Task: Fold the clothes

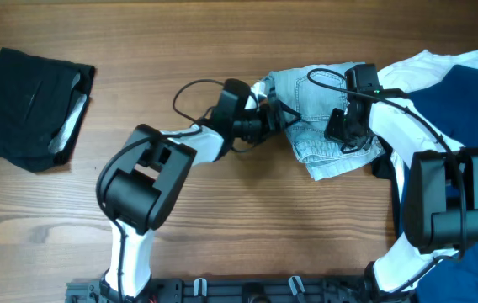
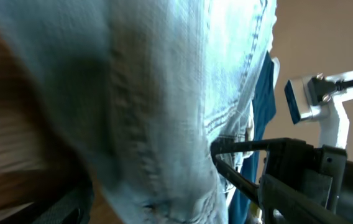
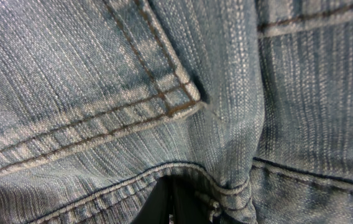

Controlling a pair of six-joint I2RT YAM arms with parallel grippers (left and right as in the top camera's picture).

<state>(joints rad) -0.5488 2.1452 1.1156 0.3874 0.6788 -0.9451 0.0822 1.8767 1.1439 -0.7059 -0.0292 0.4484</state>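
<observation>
The light-blue denim shorts (image 1: pixel 310 93) lie crumpled right of the table's middle. My left gripper (image 1: pixel 283 118) is at their left edge, and in the left wrist view denim (image 2: pixel 164 93) fills the space between its fingers (image 2: pixel 164 211); it is still wide open. My right gripper (image 1: pixel 346 135) sits on the shorts' middle. In the right wrist view a pocket corner and a stitched hem (image 3: pixel 164 62) drape over its dark fingers (image 3: pixel 176 205), which look shut on the cloth. Most of both jaws is hidden.
A folded black garment (image 1: pixel 24 105) with white cloth tucked in it lies at the far left. A navy garment (image 1: pixel 466 109) and a white one (image 1: pixel 428 63) lie at the right edge, under the right arm. Cables loop near both wrists.
</observation>
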